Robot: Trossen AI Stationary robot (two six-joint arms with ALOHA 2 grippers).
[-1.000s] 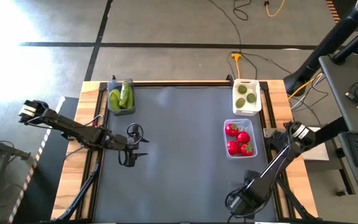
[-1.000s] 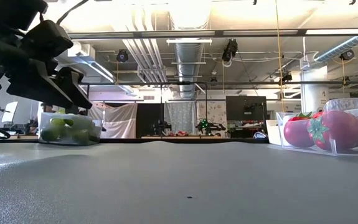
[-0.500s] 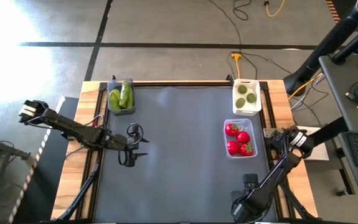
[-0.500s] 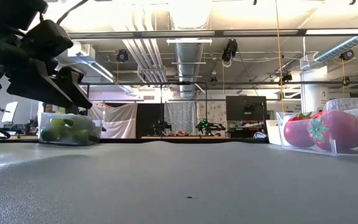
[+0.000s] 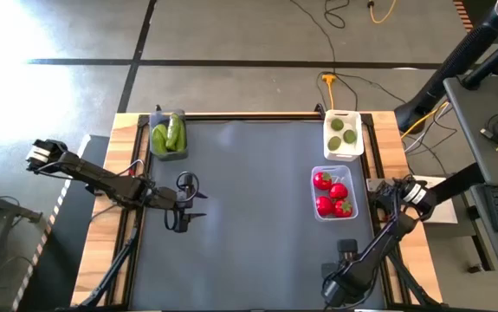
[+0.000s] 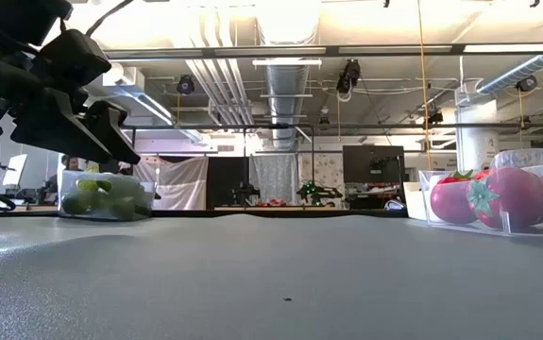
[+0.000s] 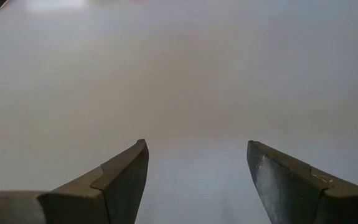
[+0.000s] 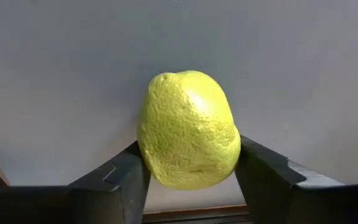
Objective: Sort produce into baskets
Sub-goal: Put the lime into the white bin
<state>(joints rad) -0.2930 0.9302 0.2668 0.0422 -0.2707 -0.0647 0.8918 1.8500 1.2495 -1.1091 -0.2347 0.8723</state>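
My right gripper [image 8: 190, 155] is shut on a yellow-green lime [image 8: 188, 127]; in the high view it is near the table's near right corner [image 5: 337, 279], where the arm hides the lime. My left gripper [image 7: 197, 149] is open and empty over bare mat at the table's left [image 5: 182, 212]. Green cucumbers lie in the dark grey basket [image 5: 168, 135] at the far left. Limes lie in the white basket [image 5: 343, 134] at the far right. Red tomatoes lie in the clear basket [image 5: 333, 192] in front of it. My right gripper pinches the lime between its two fingers [image 8: 119, 174], which sit on its two opposite sides [image 8: 149, 158], on the half nearer the wrist. The rest of the lime stands out past the fingertips. I cannot tell whether it is clear of the mat.
The dark grey mat [image 5: 249, 217] lies bare between the baskets and the arms. Wooden table borders [image 5: 101, 217] run along both sides. In the low view the clear basket with tomatoes [image 6: 498, 198] stands at the right and my left arm [image 6: 54, 85] at the upper left.
My right arm has shifted at the near right corner: its upper link has swung a little toward the table's right edge, and a dark part of the wrist now shows apart from the arm. My left gripper has kept still.
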